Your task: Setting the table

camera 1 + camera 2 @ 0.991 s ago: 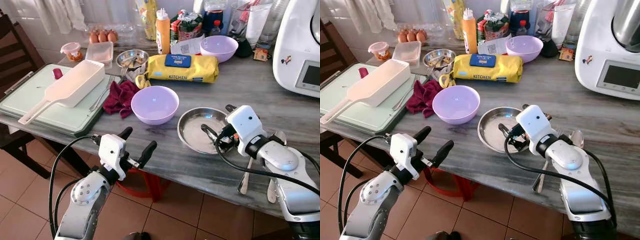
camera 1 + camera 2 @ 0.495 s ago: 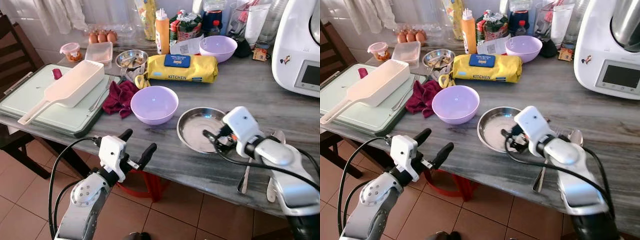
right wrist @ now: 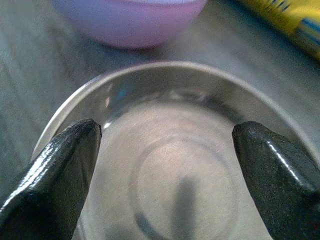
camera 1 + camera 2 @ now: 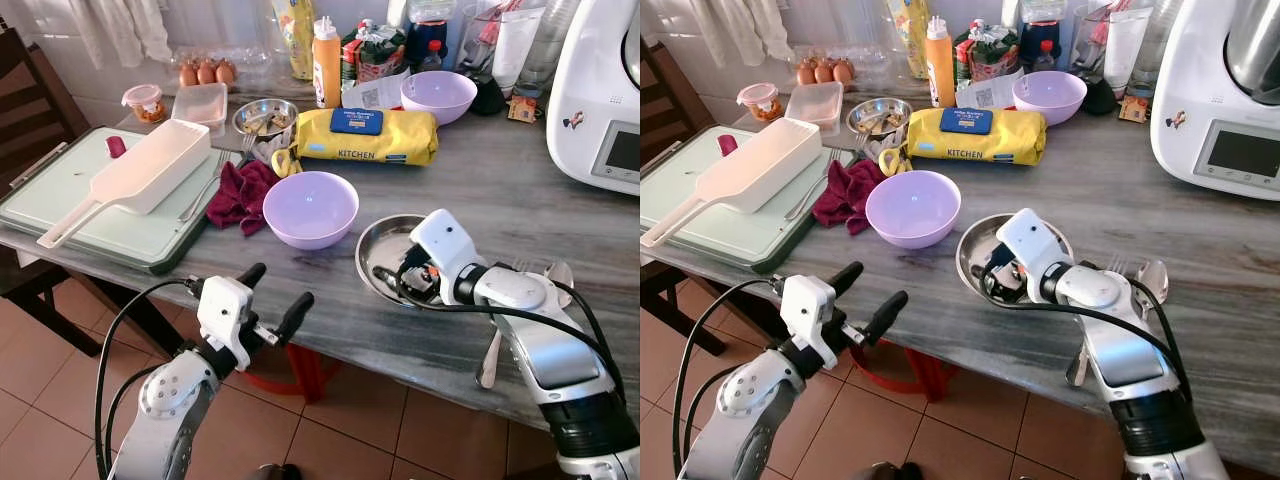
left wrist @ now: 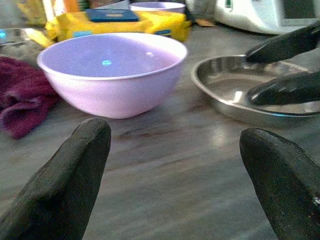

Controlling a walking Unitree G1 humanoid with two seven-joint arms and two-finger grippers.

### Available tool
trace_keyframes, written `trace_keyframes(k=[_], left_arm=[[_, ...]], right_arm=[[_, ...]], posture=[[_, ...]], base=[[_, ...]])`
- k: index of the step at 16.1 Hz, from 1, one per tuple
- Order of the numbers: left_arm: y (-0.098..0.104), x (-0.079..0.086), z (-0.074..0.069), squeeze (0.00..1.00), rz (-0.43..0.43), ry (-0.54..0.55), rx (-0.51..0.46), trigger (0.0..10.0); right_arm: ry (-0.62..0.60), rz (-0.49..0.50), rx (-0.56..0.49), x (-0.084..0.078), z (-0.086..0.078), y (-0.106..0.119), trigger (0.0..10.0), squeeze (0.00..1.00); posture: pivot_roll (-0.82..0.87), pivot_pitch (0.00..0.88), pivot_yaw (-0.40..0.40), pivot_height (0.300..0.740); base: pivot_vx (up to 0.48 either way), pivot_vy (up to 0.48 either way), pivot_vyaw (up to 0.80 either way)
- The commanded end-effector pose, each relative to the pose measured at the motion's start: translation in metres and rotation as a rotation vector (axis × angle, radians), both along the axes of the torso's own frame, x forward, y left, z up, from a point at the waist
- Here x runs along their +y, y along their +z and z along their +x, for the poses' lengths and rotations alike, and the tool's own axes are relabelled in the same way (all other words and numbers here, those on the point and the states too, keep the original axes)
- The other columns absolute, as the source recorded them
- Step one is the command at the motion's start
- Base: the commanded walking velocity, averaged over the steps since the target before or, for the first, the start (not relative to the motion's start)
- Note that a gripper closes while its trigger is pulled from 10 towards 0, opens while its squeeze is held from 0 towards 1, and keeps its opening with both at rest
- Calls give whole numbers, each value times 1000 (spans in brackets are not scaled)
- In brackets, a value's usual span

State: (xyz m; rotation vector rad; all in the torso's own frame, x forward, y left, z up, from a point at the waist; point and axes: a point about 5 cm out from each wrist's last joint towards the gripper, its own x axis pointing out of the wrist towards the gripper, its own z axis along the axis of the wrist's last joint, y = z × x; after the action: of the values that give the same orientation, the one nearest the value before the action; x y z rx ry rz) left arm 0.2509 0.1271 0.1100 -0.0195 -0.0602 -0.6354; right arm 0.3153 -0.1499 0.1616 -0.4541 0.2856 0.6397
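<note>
My left gripper waits wide open and empty near the table edge. My right gripper has slid left over the round shiny metal plate, fingers spread, holding nothing. The light purple plastic bowl sits just beyond, so I think a grab comes next.

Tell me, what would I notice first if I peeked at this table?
Probably the right gripper, its black fingers spread open over the steel plate near the table's front edge. Beside that plate sits a purple bowl, with a yellow pack behind it. The left gripper hangs open just inside the table's edge.
</note>
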Motion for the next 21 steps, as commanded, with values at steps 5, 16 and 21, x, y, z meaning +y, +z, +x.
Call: trace_keyframes(k=[5, 16, 21], left_arm=[[-1, -4, -10, 0, -11, -133, 34, 10000], [-4, -11, -16, 0, 4, -182, 56, 10000], [-5, -10, -15, 0, 13, -176, 55, 10000]], right_arm=[[-14, -37, 59, -7, 0, -9, 10000, 0], [54, 88, 127, 11, 3, -9, 10000, 0], [69, 151, 141, 20, 6, -7, 10000, 0]], posture=[[-94, 116, 89, 740], [-91, 112, 81, 740], [-89, 110, 80, 740]], base=[[0, 0, 0], [0, 0, 0], [0, 0, 0]])
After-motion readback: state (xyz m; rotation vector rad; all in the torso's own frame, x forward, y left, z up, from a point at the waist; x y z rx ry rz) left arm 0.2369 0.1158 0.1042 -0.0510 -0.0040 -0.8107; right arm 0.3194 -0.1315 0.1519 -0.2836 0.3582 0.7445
